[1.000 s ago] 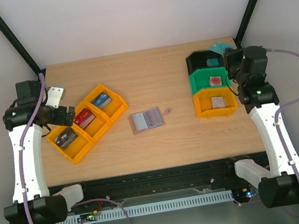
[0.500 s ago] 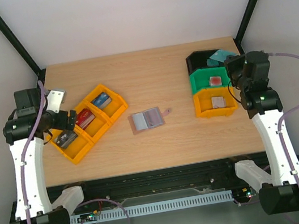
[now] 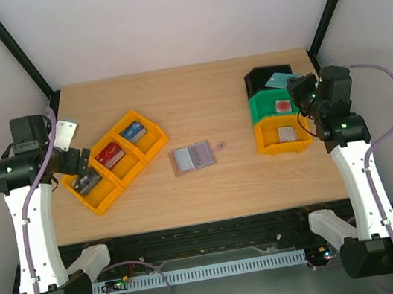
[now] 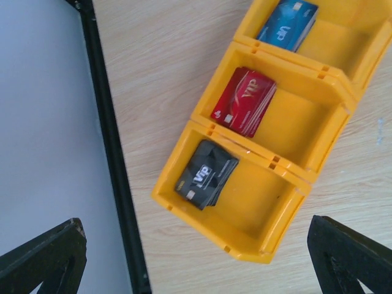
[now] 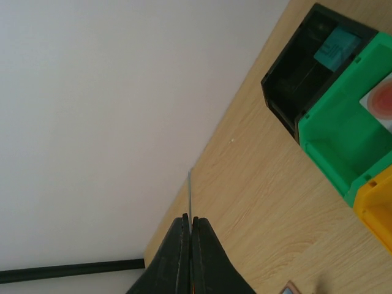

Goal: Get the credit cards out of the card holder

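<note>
— Left gripper (image 4: 196,266)?
— Spread wide, gripping nothing, hanging above a row of 3 joined orange bins (image 4: 257,202).
— Inside those?
— Black cards (image 4: 206,174) in the left one, red cards (image 4: 244,101) in the middle, a blue card (image 4: 286,23) in the right.
— Card holder (image 3: 193,156)?
— Lying open at mid-table, pale inside up, well apart from both grippers.
— Further right?
— 3 more bins in a touching row. Farthest, a black bin (image 3: 253,77) with a teal card (image 5: 337,49) in it. Then a green bin (image 3: 260,110) holding a white, red-spotted card (image 3: 284,105). Nearest, a small orange bin (image 3: 284,149) holding a grey card (image 3: 286,132).
— Right gripper (image 5: 190,220)?
— Raised beside those bins, fingers pinched tight on a thin pale sliver (image 5: 190,184), seen edge-on. Impossible to tell what.
</note>
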